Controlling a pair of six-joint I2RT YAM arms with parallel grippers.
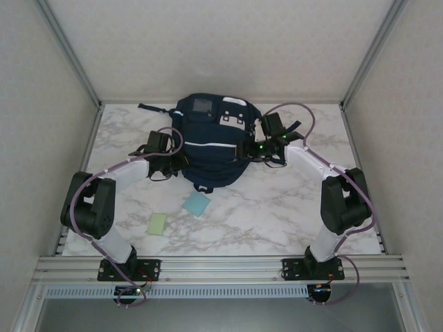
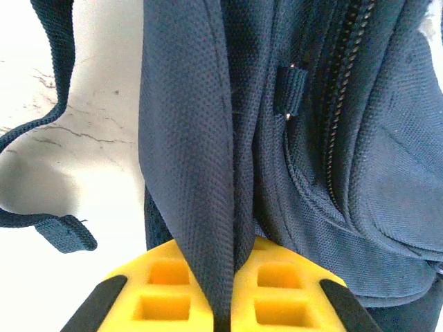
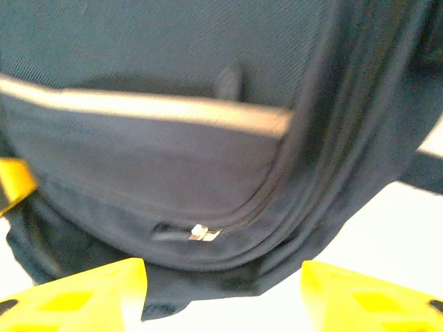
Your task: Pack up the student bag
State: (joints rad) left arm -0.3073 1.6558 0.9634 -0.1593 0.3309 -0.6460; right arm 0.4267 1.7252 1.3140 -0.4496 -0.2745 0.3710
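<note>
**A:** Where does the student bag lie?

**B:** Flat on the marble table, with its grey patch at the end away from the arm bases. One gripper stands at each of its flanks.

**A:** The left gripper?

**B:** At the bag's left edge. Seen from the left wrist, its yellow fingers are pressed together on a fold of the bag's navy cloth. The fold runs up from between them, so the jaws are clamped on the bag itself. To the right of that fold runs a zip. To its left a dark strap lies loose on the table.

**A:** And the right gripper?

**B:** At the bag's right edge, about level with the white stripe. Seen from the right wrist, its two yellow fingers stand well apart, jaws open, gripping nothing. The bag's rounded edge sits ahead of the gap, and a metal zip pull lies just above the space between the fingers. Whether either finger touches the cloth, I cannot tell.

**A:** Anything else near the bag?

**B:** Two small flat pads lie on the table on its near side. A blue pad is just beside the bag's near end, and a green pad is further off, to the left.
</note>
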